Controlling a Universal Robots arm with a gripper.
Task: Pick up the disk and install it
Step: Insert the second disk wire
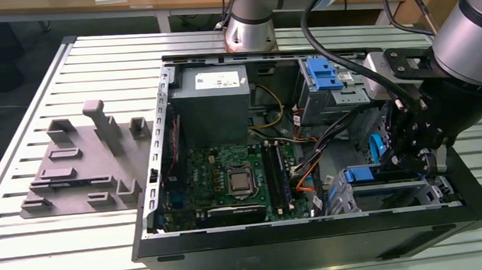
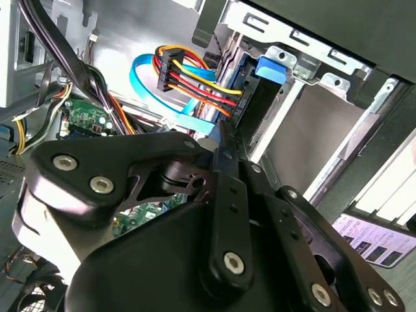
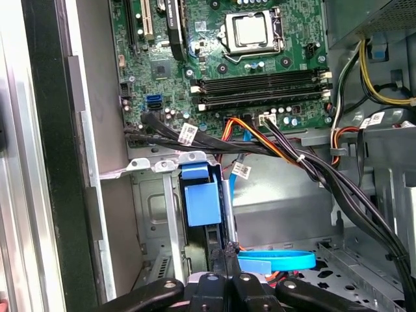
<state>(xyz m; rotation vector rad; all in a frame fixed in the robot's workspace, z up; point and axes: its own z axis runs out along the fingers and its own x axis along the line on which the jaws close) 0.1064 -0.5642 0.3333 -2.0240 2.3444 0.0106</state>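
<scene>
Slatted metal forms the surface (image 1: 97, 68) on which an open computer case (image 1: 313, 242) lies, motherboard (image 1: 226, 179) exposed, with a grey moulded fixture (image 1: 81, 162) set beside it at the exterior view's left. Inside the case, the pincer (image 3: 229, 263) is lowered at the drive bay near the front wall, its fingers drawn nearly together on a thin dark edge below a blue tab (image 3: 201, 203); this is judged to be the disk (image 1: 383, 174), seated edge-on in its bay, though whether it is truly gripped cannot be told with certainty. Risk is judged to come chiefly from the cable bundle (image 2: 195, 81) of red, yellow and orange wires and the flat blue cable (image 3: 279, 261) lying just beside the fingers: these could be snagged or pinched. A tilted disk could also be jammed against the bay's metal rails.
</scene>
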